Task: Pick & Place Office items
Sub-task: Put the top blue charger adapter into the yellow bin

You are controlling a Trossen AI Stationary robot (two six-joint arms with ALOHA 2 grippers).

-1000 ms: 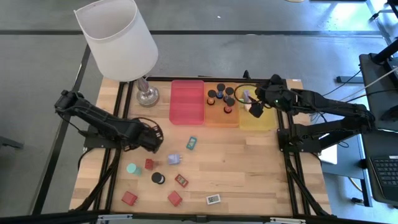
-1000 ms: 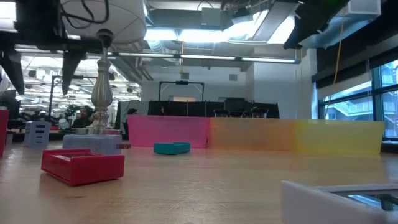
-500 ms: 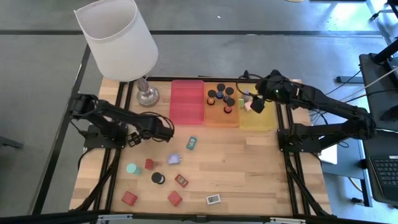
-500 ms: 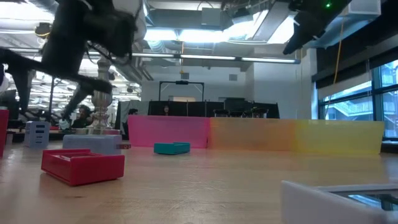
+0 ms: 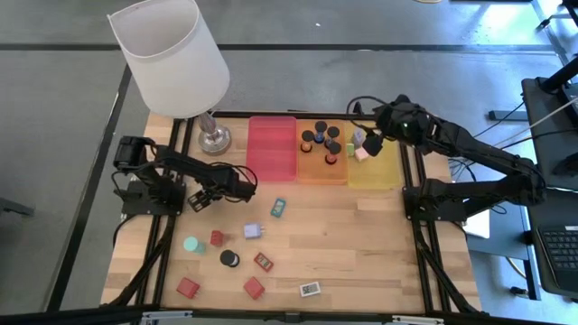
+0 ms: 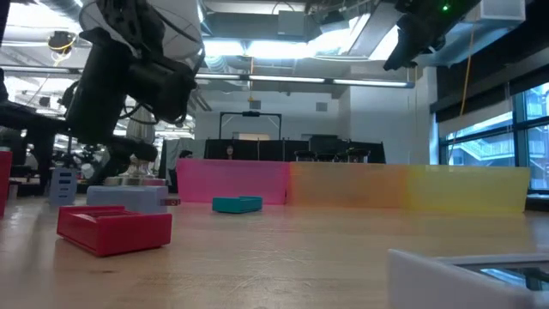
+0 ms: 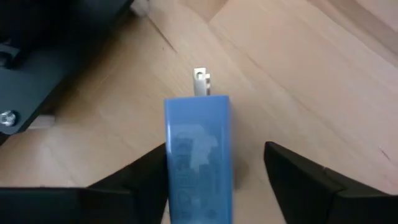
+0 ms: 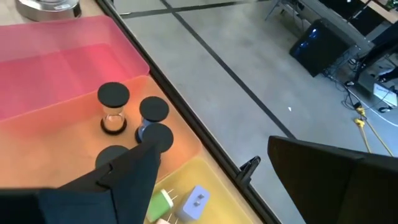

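Charger cube (image 5: 253, 231), lavender, is seen lying on the table (image 5: 361, 244), framed by the spread, empty left gripper (image 5: 246, 188) lowered around it. An approach to pick is judged in hand; pinching the cube is called for. The right gripper (image 5: 370, 144), spread and empty, is held over the yellow tray (image 5: 384, 176).

The left gripper (image 5: 251, 188) has come down to the lavender cube (image 5: 253, 231) on the surface and begun closing around it. It now hangs just over the table, astride the cube. The right gripper (image 5: 373, 140) has drawn back from over the yellow tray (image 5: 377, 171) toward its far edge.
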